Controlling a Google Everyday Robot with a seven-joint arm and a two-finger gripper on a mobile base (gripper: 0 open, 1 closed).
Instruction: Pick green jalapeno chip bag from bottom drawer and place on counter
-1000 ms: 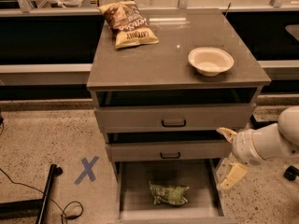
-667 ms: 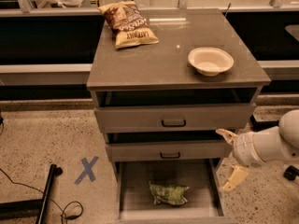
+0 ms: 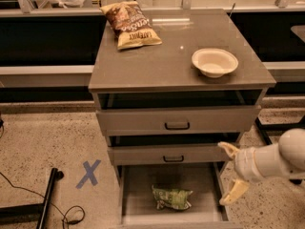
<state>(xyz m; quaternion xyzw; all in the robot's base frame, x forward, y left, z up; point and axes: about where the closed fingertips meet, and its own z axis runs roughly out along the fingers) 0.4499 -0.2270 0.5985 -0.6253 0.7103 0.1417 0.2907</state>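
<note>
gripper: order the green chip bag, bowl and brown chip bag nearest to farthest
Gripper, open, right of the bottom drawer:
1. green jalapeno chip bag, in that drawer
2. bowl, right side of counter
3. brown chip bag, counter's far left

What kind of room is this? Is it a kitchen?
Probably a robot test lab, not a home kitchen: a grey three-drawer cabinet, a blue tape X on the speckled floor, and the robot's open end effector beside the wide grey bottom drawer.
</note>
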